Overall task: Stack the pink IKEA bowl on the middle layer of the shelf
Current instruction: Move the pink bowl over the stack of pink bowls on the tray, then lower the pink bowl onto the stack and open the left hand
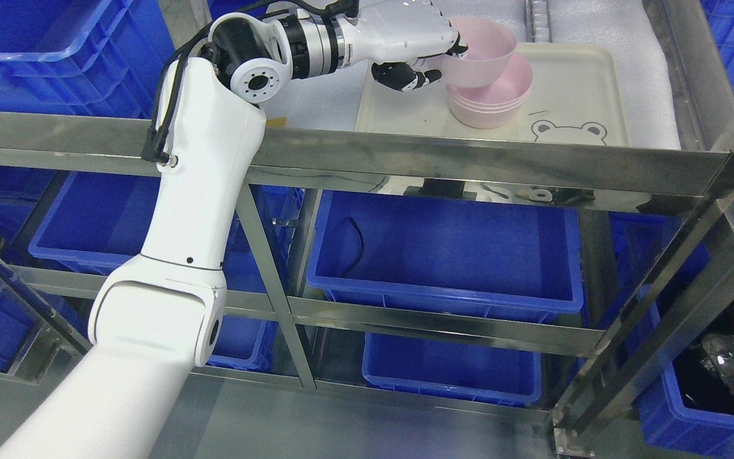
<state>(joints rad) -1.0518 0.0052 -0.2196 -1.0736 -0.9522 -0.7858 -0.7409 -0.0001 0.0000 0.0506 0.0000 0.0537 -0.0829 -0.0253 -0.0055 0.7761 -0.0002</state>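
— Where the shelf's steel front rail (pixel 469 167) crosses the head view, how much room lies behind it?
— The cream tray (pixel 587 83) has bare surface toward its right edge and left edge; the stack of pink bowls (pixel 491 102) sits near its middle.
— And the held one?
— The left hand (pixel 415 48) grips the pink bowl (pixel 478 54) by its rim, tilted, mouth up and leaning left, touching the stack.
— Any writing?
— None in view, but a bear outline (pixel 569 132) at the tray's front edge.

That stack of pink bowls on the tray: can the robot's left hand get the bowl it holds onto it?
Probably yes. The left hand already grips the pink bowl, tilted, right above the stack on the cream tray, with nothing between them.
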